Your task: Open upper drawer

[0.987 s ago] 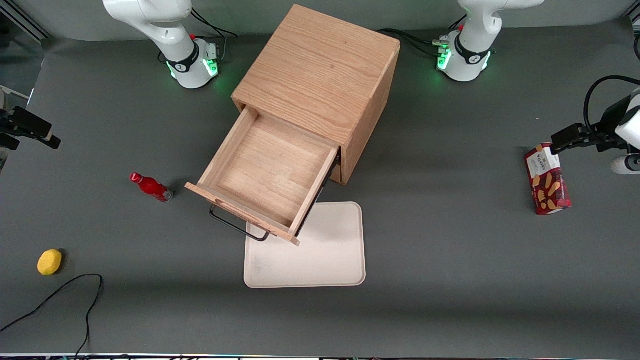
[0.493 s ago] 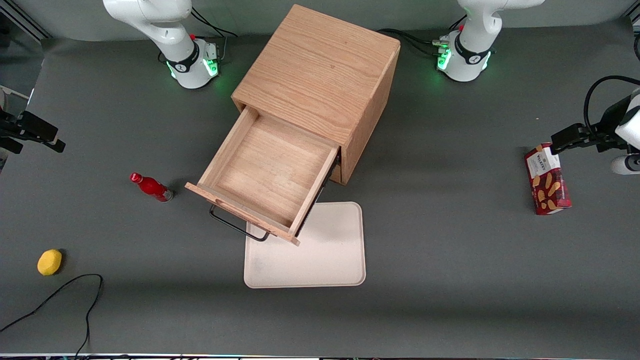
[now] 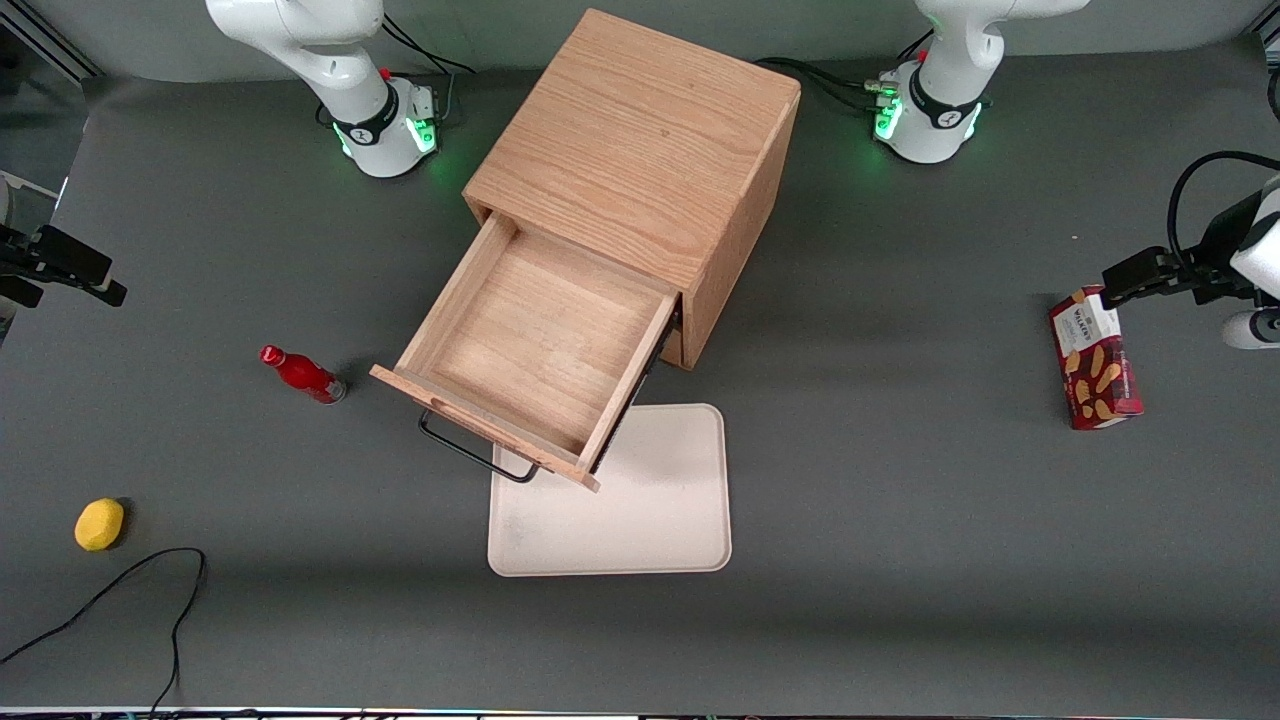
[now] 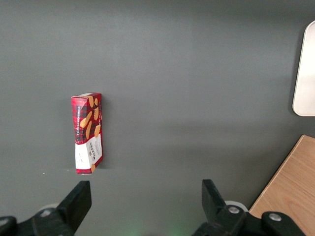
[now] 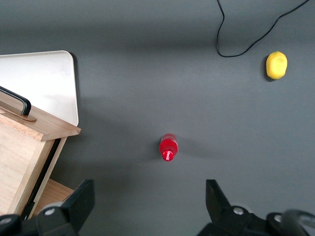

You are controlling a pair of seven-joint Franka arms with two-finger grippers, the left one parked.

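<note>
The upper drawer (image 3: pixel 540 345) of the oak cabinet (image 3: pixel 640 140) stands pulled far out, and its wooden inside is bare. Its thin black bar handle (image 3: pixel 470 455) juts from the drawer front, nearer the front camera. My gripper (image 3: pixel 70 285) hangs well away from the drawer, toward the working arm's end of the table, above the dark mat. In the right wrist view the gripper (image 5: pixel 150 201) is open with only mat between its fingers. That view also takes in the drawer's corner (image 5: pixel 29 142) and handle (image 5: pixel 15 98).
A red bottle (image 3: pixel 302 374) lies between my gripper and the drawer. A yellow lemon (image 3: pixel 99 524) and a black cable (image 3: pixel 120 600) lie nearer the front camera. A cream tray (image 3: pixel 650 500) sits under the drawer front. A red biscuit box (image 3: pixel 1094 358) lies toward the parked arm's end.
My gripper has drifted slightly farther from the cabinet. The drawer and the other objects have not moved.
</note>
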